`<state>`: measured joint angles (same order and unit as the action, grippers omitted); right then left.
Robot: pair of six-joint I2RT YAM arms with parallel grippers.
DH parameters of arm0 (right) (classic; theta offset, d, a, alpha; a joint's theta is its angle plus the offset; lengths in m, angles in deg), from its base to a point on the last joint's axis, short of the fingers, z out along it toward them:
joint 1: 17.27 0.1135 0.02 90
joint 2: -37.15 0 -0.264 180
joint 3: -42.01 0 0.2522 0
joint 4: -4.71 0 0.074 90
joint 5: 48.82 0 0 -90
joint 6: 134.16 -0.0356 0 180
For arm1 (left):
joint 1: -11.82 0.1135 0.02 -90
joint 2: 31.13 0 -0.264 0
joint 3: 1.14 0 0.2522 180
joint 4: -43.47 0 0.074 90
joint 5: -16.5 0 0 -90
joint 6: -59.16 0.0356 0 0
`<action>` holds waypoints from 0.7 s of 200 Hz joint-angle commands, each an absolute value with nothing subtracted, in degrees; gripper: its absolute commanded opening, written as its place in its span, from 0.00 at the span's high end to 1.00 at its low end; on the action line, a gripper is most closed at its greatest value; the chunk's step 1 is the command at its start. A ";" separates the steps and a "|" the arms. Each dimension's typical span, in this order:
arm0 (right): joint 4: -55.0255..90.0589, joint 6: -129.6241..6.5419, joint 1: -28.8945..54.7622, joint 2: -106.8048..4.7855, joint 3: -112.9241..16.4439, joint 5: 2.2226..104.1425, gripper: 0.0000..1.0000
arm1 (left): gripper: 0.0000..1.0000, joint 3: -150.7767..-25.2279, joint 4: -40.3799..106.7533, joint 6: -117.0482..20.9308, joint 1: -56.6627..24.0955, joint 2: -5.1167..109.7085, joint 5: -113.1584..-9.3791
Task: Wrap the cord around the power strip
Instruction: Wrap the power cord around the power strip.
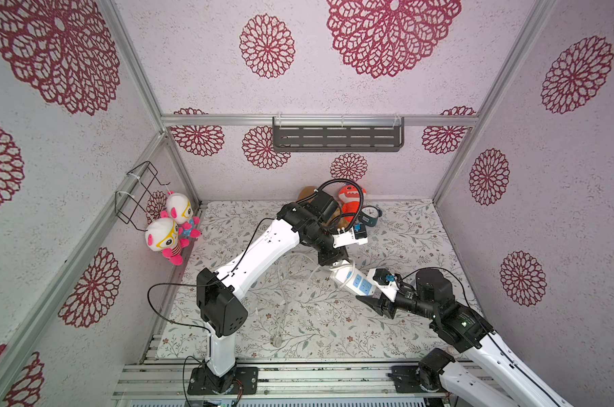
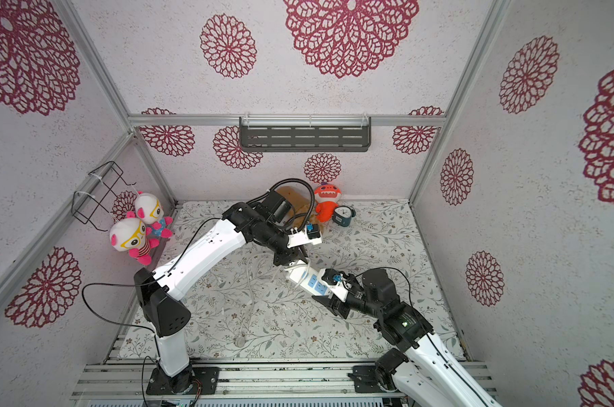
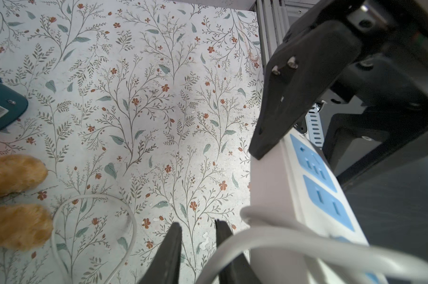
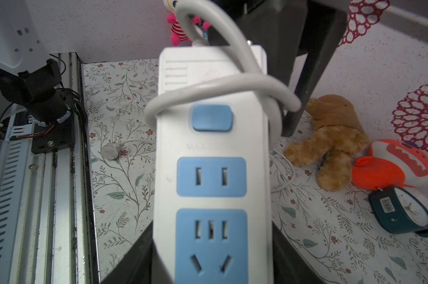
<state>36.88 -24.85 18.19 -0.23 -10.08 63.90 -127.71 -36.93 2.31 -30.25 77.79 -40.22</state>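
Observation:
My right gripper [image 1: 373, 287] [image 4: 211, 246] is shut on the power strip [image 1: 356, 282] [image 2: 312, 282] [image 4: 210, 147], holding its socket end well above the table. The strip is white with light-blue socket faces and a blue button [image 4: 211, 118]. The white cord [image 4: 222, 83] [image 3: 281, 236] loops across the strip beside the button. The rest of the cord [image 1: 282, 282] trails over the table to its plug [image 1: 276, 340] [image 4: 109, 150]. At the strip's cord end my left gripper [image 1: 335, 262] [image 3: 198, 222] is open with nothing between its fingers; the cord passes in front of one finger.
A blue alarm clock [image 1: 369, 215] [image 4: 402, 211], an orange plush [image 1: 349, 201] and a brown plush [image 1: 309, 193] lie at the back, behind the left arm. Two pink-and-white dolls [image 1: 171, 232] hang under a wire basket [image 1: 136, 190] on the left wall. A dark shelf [image 1: 337, 137] hangs on the back wall.

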 commanded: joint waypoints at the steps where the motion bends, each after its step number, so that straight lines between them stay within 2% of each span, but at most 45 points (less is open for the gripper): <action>1: 21.21 -26.75 18.38 1.80 -12.99 64.66 0.97 | 0.69 -123.06 -31.31 -0.42 -31.06 75.01 -36.59; 28: 21.92 -26.32 18.35 1.02 -13.02 64.73 0.98 | 0.60 -119.52 -26.22 -2.26 -29.87 71.98 -34.87; 70: 21.61 -25.91 18.33 0.04 -12.75 66.02 0.99 | 0.45 -120.45 -26.02 -2.40 -29.36 71.50 -34.98; 120: 21.50 -25.07 18.34 0.06 -12.38 66.22 1.00 | 0.43 -123.91 -28.61 -2.15 -28.03 74.01 -35.55; 123: 21.35 -25.13 18.34 0.05 -12.36 66.38 1.00 | 0.40 -124.25 -28.85 -2.10 -27.94 74.24 -35.72; 126: 21.17 -25.24 18.36 0.14 -12.29 66.45 1.00 | 0.28 -124.58 -29.05 -2.10 -27.83 74.35 -35.90; 128: 20.94 -25.34 18.34 0.13 -12.21 66.48 1.00 | 0.24 -124.80 -29.19 -2.03 -27.76 74.45 -36.02; 140: 19.72 -25.95 18.35 0.45 -11.68 66.66 1.00 | 0.22 -125.95 -30.12 -1.55 -27.24 74.98 -36.79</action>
<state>31.92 -24.76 18.28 -0.56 -9.97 65.52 -123.82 -27.70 -2.46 -27.12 73.00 -38.23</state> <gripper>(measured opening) 0.603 0.746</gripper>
